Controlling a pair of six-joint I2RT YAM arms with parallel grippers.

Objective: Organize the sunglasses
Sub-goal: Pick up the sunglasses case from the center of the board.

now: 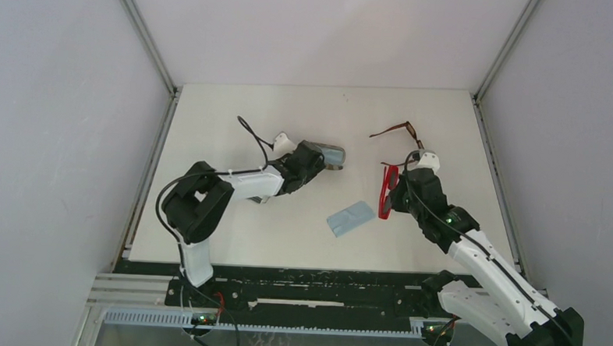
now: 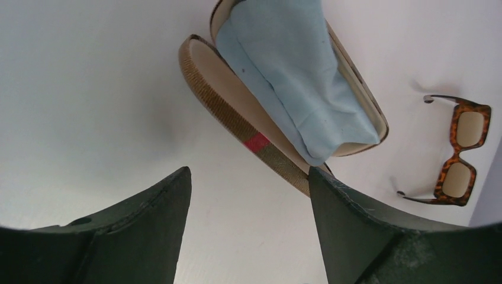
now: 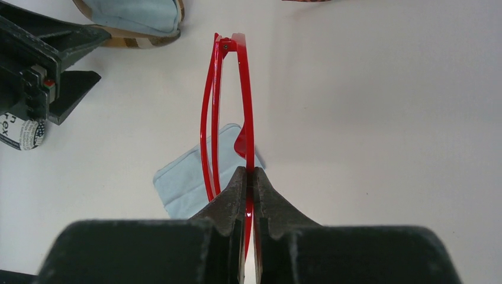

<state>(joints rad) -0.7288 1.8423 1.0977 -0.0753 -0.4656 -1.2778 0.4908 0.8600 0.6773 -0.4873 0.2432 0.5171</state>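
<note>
My right gripper is shut on the folded red sunglasses, pinching the frame edge-on; from above they hang upright by the gripper as red sunglasses. The brown tortoise sunglasses lie unfolded at the back right, and the left wrist view has those brown sunglasses at its right edge. My left gripper stands open just short of an open case lined with a light blue cloth; its right fingertip is at the case's lid edge.
A second light blue cloth lies flat on the table between the arms, under the red pair in the right wrist view as a cloth. The open case sits mid-table. Walls close the table on three sides.
</note>
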